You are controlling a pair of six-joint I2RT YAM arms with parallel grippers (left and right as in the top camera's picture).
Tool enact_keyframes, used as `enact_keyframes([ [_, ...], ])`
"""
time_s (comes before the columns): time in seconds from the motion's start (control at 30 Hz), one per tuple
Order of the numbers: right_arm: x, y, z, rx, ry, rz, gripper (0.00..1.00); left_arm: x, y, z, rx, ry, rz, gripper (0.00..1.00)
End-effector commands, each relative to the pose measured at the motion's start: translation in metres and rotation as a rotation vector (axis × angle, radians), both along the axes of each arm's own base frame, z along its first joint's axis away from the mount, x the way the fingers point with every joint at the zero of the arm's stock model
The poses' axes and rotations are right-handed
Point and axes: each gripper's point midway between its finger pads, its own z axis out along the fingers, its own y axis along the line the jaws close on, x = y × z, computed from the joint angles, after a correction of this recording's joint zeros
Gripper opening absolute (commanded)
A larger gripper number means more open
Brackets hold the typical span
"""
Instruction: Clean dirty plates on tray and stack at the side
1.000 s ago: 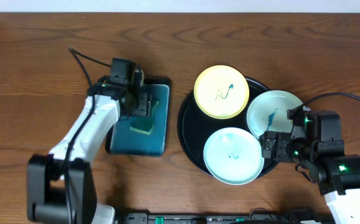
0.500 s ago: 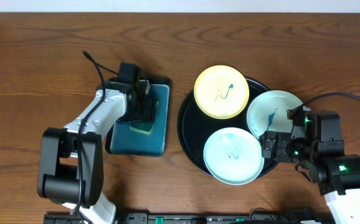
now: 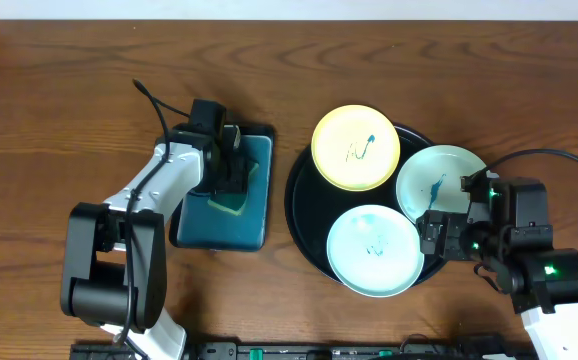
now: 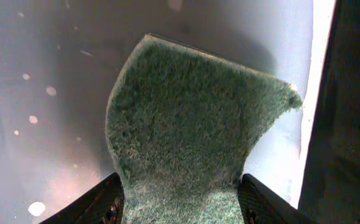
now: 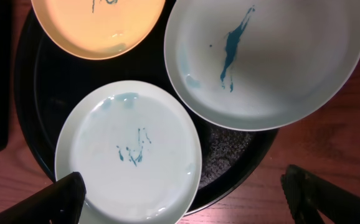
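Three plates lie on the round black tray (image 3: pixel 299 215): a pale yellow plate (image 3: pixel 356 148) at the back, a mint plate (image 3: pixel 439 180) at the right and a mint plate (image 3: pixel 374 250) at the front, each with teal marks. They also show in the right wrist view: the yellow plate (image 5: pixel 99 28), the right mint plate (image 5: pixel 267 62) and the front mint plate (image 5: pixel 130 155). My right gripper (image 3: pixel 445 236) (image 5: pixel 183 190) is open and empty, above the tray's front right rim and the front plate's edge. My left gripper (image 3: pixel 231 180) (image 4: pixel 180 202) is closing on the yellow-green sponge (image 3: pixel 226 204) (image 4: pixel 192 118).
The sponge lies on a rectangular teal tray (image 3: pixel 224 232) left of the black tray. Bare brown wood tabletop (image 3: pixel 59 130) surrounds both trays. A black cable runs by each arm.
My left gripper has moved straight down onto the sponge, and its fingers now sit on both sides of it. The right arm and the plates have not moved.
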Motion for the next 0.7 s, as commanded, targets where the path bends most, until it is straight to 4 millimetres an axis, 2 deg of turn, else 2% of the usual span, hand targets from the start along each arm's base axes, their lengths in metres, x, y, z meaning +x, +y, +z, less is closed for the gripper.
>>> enact_keyframes([
  [0.0,0.004,0.002,0.009,0.004,-0.025,0.013,0.99,0.01,0.004,0.005,0.038,-0.038,-0.011,0.6],
  [0.1,0.004,0.002,0.009,0.005,-0.025,0.013,0.99,0.014,0.011,0.012,0.074,-0.065,-0.001,0.59],
  [0.23,0.004,0.002,0.009,0.005,-0.026,0.013,0.99,0.016,0.01,0.019,0.072,-0.088,-0.003,0.59],
  [0.5,0.004,0.002,0.009,0.005,-0.026,0.013,0.99,0.01,-0.016,0.019,0.098,-0.107,-0.139,0.6],
  [0.67,0.004,0.002,0.009,0.005,-0.025,0.013,0.99,0.012,-0.007,0.018,0.222,-0.126,-0.143,0.6],
])
